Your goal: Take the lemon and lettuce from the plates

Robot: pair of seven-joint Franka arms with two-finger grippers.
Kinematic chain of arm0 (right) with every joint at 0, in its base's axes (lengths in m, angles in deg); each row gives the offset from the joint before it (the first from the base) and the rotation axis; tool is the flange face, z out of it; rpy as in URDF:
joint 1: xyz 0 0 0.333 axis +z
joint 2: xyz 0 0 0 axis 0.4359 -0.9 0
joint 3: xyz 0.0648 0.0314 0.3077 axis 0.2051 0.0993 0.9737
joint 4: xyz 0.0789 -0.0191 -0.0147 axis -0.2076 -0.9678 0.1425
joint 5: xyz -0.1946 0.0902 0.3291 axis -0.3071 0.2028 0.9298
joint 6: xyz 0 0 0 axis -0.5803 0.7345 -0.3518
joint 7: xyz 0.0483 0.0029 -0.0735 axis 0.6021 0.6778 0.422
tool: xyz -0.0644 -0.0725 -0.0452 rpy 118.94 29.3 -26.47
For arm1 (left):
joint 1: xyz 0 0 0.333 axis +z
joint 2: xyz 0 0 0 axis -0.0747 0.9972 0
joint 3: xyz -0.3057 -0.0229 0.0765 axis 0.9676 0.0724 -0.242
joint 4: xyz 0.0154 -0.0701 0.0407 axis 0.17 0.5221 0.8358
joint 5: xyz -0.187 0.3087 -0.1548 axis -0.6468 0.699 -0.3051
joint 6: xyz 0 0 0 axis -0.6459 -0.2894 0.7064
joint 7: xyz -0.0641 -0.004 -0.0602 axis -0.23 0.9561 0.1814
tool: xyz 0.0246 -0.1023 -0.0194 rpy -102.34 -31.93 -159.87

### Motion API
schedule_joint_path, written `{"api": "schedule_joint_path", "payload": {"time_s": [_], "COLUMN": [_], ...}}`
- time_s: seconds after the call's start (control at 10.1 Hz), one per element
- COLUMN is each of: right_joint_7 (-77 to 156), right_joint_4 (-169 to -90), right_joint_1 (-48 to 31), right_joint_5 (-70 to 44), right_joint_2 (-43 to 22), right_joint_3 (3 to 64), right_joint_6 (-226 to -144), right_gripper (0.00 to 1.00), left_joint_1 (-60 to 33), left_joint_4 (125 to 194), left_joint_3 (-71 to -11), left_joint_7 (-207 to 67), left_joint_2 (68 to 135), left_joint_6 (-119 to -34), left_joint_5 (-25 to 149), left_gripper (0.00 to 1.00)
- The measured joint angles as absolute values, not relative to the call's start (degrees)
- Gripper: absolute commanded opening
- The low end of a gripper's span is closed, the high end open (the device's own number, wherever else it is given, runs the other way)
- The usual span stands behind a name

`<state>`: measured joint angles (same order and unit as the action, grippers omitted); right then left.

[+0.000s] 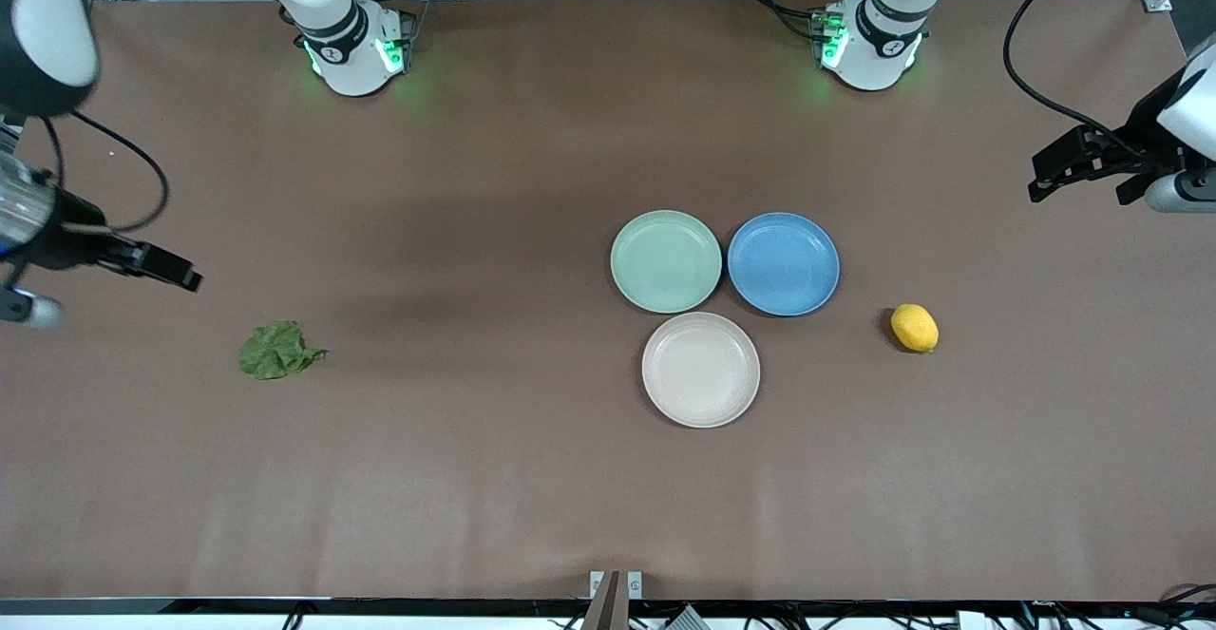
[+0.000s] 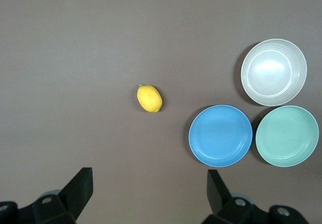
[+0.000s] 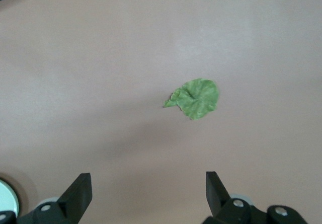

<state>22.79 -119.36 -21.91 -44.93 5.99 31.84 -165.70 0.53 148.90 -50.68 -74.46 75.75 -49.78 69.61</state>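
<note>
The yellow lemon point(image 1: 914, 327) point(image 2: 149, 98) lies on the bare table, beside the blue plate toward the left arm's end. The dark green lettuce point(image 1: 277, 351) point(image 3: 195, 98) lies flat on the table toward the right arm's end. The mint plate point(image 1: 666, 261) point(image 2: 287, 136) and the beige plate point(image 1: 701, 369) point(image 2: 274, 72) hold nothing. My left gripper point(image 1: 1073, 183) point(image 2: 149, 178) hangs open over the table's left-arm end, apart from the lemon. My right gripper point(image 1: 176, 274) point(image 3: 147, 179) hangs open over bare table close to the lettuce, nothing between its fingers.
A blue plate point(image 1: 784, 263) point(image 2: 220, 135), also with nothing on it, touches the mint plate and sits close to the beige one mid-table. Both arm bases point(image 1: 356, 50) point(image 1: 869, 41) stand along the edge farthest from the front camera.
</note>
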Motion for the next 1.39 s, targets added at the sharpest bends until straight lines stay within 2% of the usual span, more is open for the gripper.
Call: {"api": "schedule_joint_path", "payload": {"time_s": [0.7,0.99,1.39], "right_joint_7": [25.78,26.09,26.20], "right_joint_4": [-119.40,-119.56,-119.56], "right_joint_1": [-25.91,-26.55,-27.53], "right_joint_5": [-46.09,-50.90,-49.65], "right_joint_2": [15.17,15.71,15.84], "right_joint_3": [31.93,36.23,35.17], "right_joint_6": [-158.59,-155.96,-155.13], "right_gripper": [1.00,1.00,1.00], "left_joint_1": [0.69,0.71,0.71], "left_joint_4": [148.86,148.86,148.86], "left_joint_3": [-50.81,-50.81,-50.80], "left_joint_7": [-74.46,-74.46,-74.46], "left_joint_2": [75.81,75.81,75.81], "left_joint_6": [-49.74,-49.72,-49.71], "left_joint_5": [69.68,69.69,69.69], "left_gripper": [1.00,1.00,1.00]}}
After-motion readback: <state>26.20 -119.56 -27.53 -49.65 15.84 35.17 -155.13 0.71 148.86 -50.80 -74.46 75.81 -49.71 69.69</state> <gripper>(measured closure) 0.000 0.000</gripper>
